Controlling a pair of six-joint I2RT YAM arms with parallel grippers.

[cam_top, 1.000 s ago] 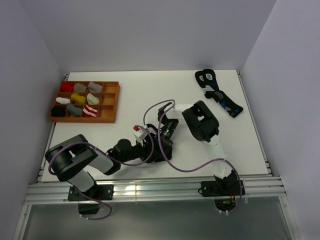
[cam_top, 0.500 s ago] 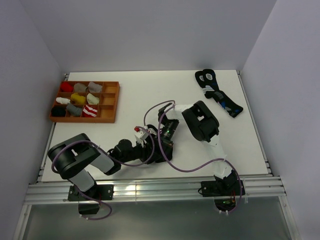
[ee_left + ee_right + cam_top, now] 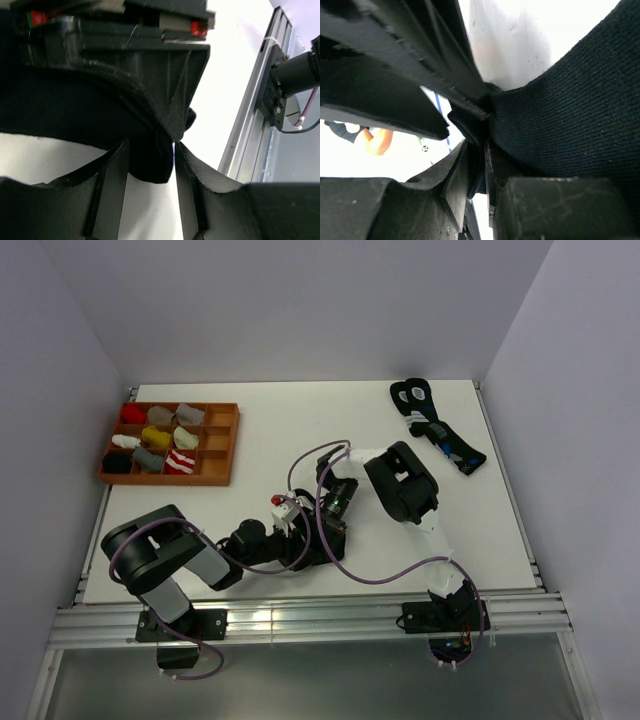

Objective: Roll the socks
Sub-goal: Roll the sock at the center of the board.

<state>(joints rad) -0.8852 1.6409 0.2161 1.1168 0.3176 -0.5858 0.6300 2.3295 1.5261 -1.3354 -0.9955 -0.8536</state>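
The plain black sock (image 3: 150, 167) is held by my right gripper near the table's front middle. From above the arms hide it. My left gripper (image 3: 303, 532) has its jaws standing partway apart around part of the sock (image 3: 150, 145), not yet gripping it. My right gripper (image 3: 322, 524) is shut on a thin fold of the same sock (image 3: 570, 110), pinched flat between its fingers (image 3: 477, 152). The right gripper's body (image 3: 150, 65) sits right above the left one's fingertips. A red-and-white striped sock (image 3: 181, 462) lies rolled in a tray compartment.
A brown compartment tray (image 3: 216, 478) with several coloured sock bundles stands at the back left. A pair of dark socks with white rings and blue marks (image 3: 440, 430) lies at the back right. A metal rail (image 3: 310, 615) runs along the near edge. Walls close in on three sides.
The left arm's elbow has shifted slightly to the right. Both grippers stay together at the same spot, with only the right one holding the black sock.
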